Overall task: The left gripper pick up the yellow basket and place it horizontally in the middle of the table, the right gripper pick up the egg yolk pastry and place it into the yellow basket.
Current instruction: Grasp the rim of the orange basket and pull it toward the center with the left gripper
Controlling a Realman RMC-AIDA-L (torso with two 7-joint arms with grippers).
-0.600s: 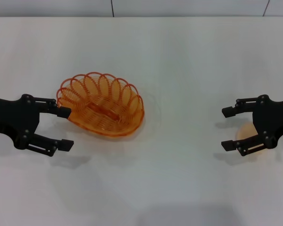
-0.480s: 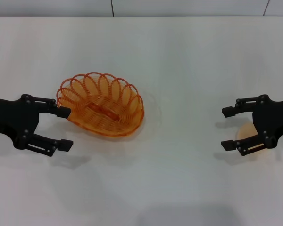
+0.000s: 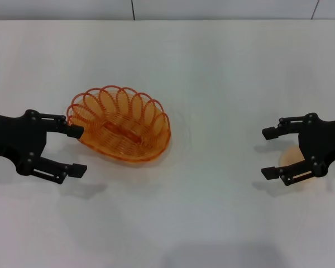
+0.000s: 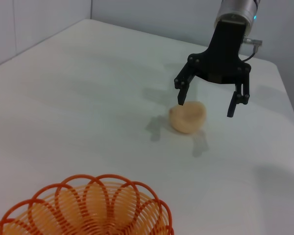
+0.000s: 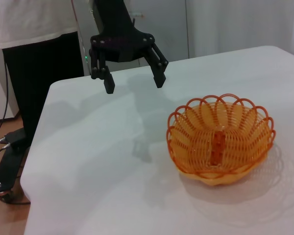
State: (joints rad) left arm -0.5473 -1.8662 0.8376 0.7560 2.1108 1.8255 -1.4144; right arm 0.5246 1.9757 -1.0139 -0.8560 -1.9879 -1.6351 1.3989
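The yellow basket (image 3: 120, 125) rests upright on the white table (image 3: 212, 72), left of the middle; it also shows as the basket (image 5: 219, 142) and the basket (image 4: 88, 210) in the wrist views. My left gripper (image 3: 77, 151) is open beside its left end, one fingertip level with the rim. Across the table, the right gripper hangs above the surface, apart from the basket. The egg yolk pastry (image 4: 187, 117) lies at the right. My right gripper (image 3: 268, 153) is open just above it, partly covering the pastry (image 3: 293, 158). The right gripper (image 4: 206, 105) holds nothing.
A person (image 5: 34, 49) in a white top and dark trousers stands past the table's left end. Cables (image 5: 7, 142) lie on the floor there. The table's far edge meets a grey wall (image 3: 156, 8).
My left gripper has shifted very slightly away from me. The basket, the pastry and the right gripper have not moved.
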